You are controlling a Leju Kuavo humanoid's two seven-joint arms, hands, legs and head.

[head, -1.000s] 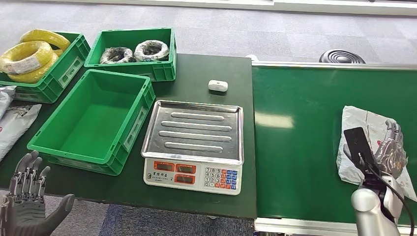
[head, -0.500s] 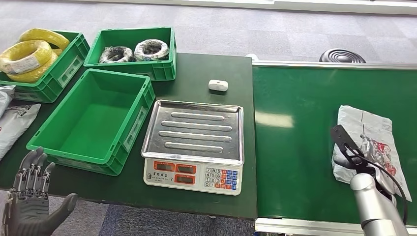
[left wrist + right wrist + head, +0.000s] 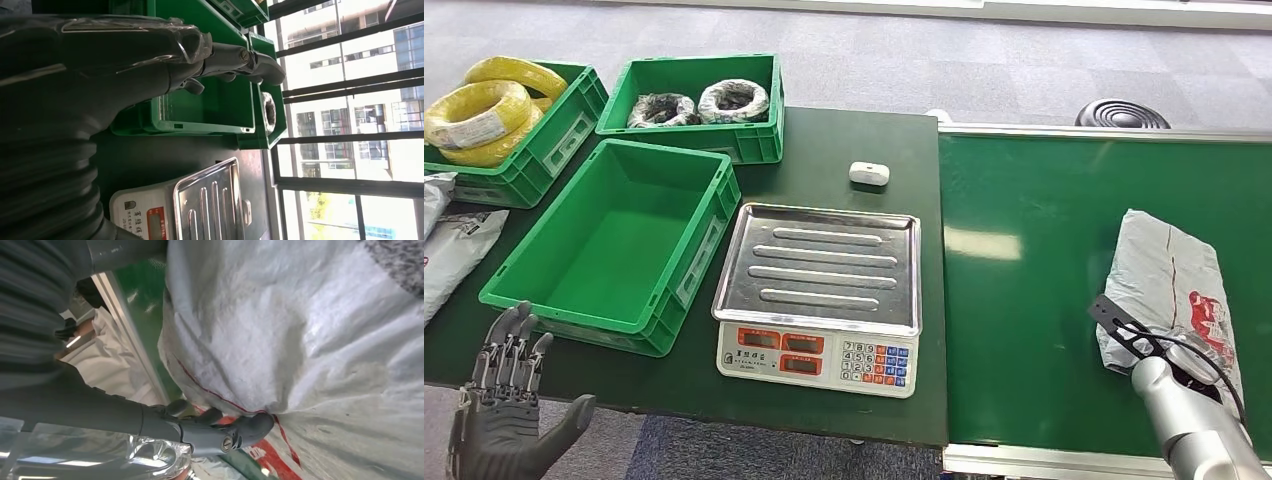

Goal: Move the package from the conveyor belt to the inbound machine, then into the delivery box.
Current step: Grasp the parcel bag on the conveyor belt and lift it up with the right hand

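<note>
The package, a grey poly mailer bag with red print, lies on the green conveyor belt near its right edge and toward its front edge, well apart from the weighing scale that sits on the dark table just left of the belt. The bag looks soft and crumpled, probably light, with a slick film that could slide under smooth fingers; it should fold and sag if lifted by one end. A hold across the bulkier middle, fingers under one long side and thumb on top, seems safer than pinching a loose corner.

The right hand is at the near end of the bag. In the right wrist view its thumb and dark fingers lie against the wrinkled film near the red stripe. I cannot tell whether they have closed on it or only touch it.

The left hand hangs off the table's front edge near the empty green crate, fingers spread, holding nothing.
</note>
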